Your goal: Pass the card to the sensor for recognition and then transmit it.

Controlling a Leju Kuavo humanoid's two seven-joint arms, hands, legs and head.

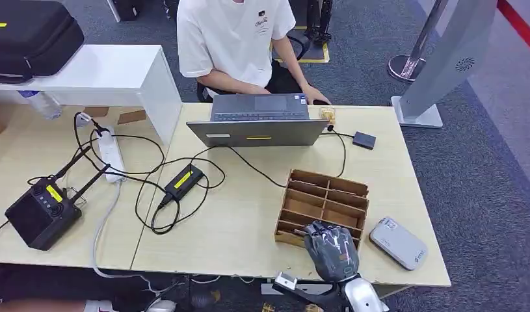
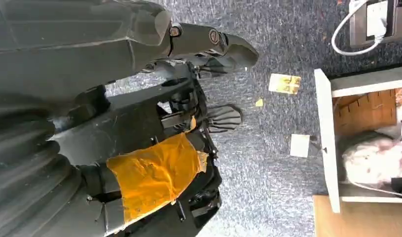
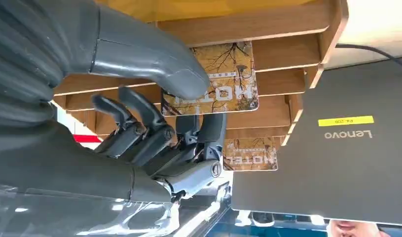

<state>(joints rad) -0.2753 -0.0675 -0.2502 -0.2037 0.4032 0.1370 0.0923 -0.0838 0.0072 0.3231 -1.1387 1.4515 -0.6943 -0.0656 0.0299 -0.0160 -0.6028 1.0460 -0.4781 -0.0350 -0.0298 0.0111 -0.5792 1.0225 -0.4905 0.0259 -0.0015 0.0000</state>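
The card (image 3: 216, 81) under the dark grey thumb of the right hand (image 3: 154, 118) is brown and yellow, with bare black tree branches and pale letters. A second card (image 3: 250, 154) has the same pattern. The rack (image 1: 324, 201) is light brown wood. The table (image 1: 249, 208) is pale tan. The reader (image 1: 398, 243) is light grey. The laptop (image 1: 259, 130) is dark grey with a small yellow sticker. A black box (image 1: 39, 214) has a yellow mark too. The cables (image 1: 151, 188) are black, and the power strip (image 1: 110, 153) is white. The person's shirt (image 1: 229, 32) is white. The carpet (image 1: 470, 175) is dark blue-grey. The left hand (image 2: 154, 163) is black with orange tape on it.
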